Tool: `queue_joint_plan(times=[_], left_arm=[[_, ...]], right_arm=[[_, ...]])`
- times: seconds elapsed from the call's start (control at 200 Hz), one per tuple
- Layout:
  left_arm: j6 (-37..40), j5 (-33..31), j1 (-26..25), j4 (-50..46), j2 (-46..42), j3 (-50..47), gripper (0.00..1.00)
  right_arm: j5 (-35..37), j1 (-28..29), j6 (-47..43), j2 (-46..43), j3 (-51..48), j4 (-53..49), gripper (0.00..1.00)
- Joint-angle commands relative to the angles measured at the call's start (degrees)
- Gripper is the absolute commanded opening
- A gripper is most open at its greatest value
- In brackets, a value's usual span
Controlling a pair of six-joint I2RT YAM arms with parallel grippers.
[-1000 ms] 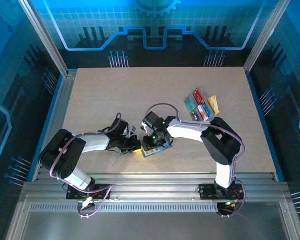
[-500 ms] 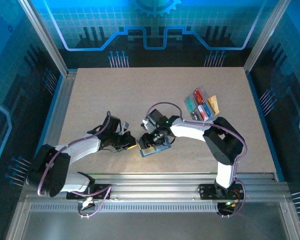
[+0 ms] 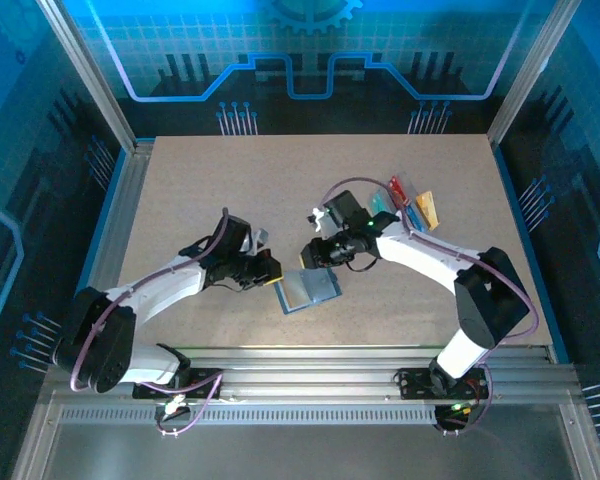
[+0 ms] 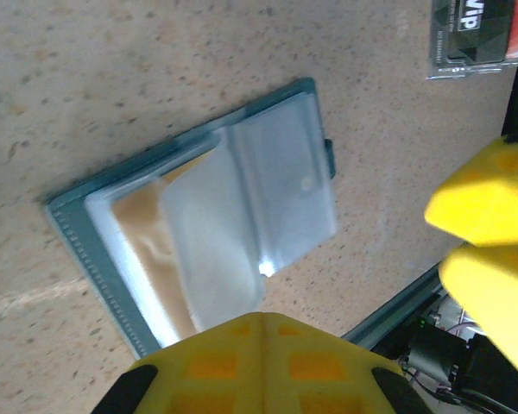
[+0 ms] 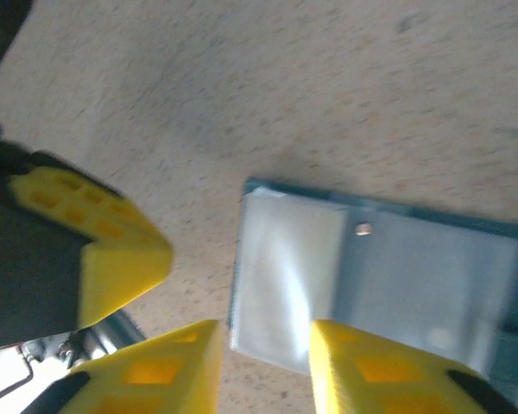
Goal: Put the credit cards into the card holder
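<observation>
Withdrawing from the open card holder (image 3: 312, 290), the right gripper (image 3: 310, 257) hangs parted and empty, the left gripper (image 3: 271, 270) clenched; loading may proceed.

The card holder (image 3: 310, 291) lies opened flat on the table (image 3: 230, 190), near its front edge. The left gripper (image 3: 272, 269) sits just to its left, and the right gripper (image 3: 311, 257) just behind it. The credit cards (image 3: 426, 209) lie well apart at the right rear, partly behind the right arm.
</observation>
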Motion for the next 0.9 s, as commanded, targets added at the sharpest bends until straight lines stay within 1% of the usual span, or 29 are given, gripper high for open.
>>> queue_joint_plan(times=[0.0,0.03,0.05,0.1,0.155,0.23,0.33,0.41,0.535,0.73,0.81,0.895], left_arm=[[0.39,-0.78,-1.01,-0.55,2.96,2.85,0.06],[0.46,-0.69,-1.46,-0.16,3.98,3.42,0.06],[0.54,-0.69,-1.83,0.04,4.65,3.82,0.07],[1.17,-1.09,-3.01,-0.06,6.73,5.44,0.07],[1.85,-1.22,-4.33,-0.41,9.57,7.46,0.06],[1.93,-0.84,-5.5,0.1,12.82,8.71,0.05],[1.73,-1.06,-5.88,1.1,14.56,8.0,0.05],[2.22,-1.69,-5.91,1.15,14.79,6.89,0.05],[2.59,-1.92,-5.92,1.24,15.47,5.34,0.05],[2.24,-2.54,-5.92,2.01,15.15,2.88,0.05],[1.89,-2.31,-5.92,2.64,15.27,2.1,0.04],[1.61,-2.23,-5.89,3.08,15.45,1.68,0.04]], right_arm=[[7.6,-2.64,-0.61,-5.7,-1.41,-5.84,0.27],[11.04,-3.39,-0.66,-7.21,-1.2,-7.75,0.28],[14.66,-3.86,-0.7,-8.18,-0.81,-9.37,0.28],[23.34,-5.22,-0.7,-10.0,0.45,-13.22,0.35],[29.93,-7.92,-0.53,-11.46,1.5,-16.06,0.42],[35.91,-12.94,0.07,-12.85,2.39,-18.15,0.45],[40.23,-18.41,-0.89,-14.04,2.66,-17.78,0.47],[40.29,-22.85,-1.95,-13.51,3.65,-17.36,0.49],[36.96,-29.55,-3.56,-11.28,5.59,-15.35,0.5],[36.85,-34.67,-6.01,-5.39,10.25,-14.36,0.48],[32.39,-37.06,-6.66,-2.48,11.89,-13.14,0.47],[29.32,-38.2,-7.36,-0.49,13.28,-11.75,0.43]])
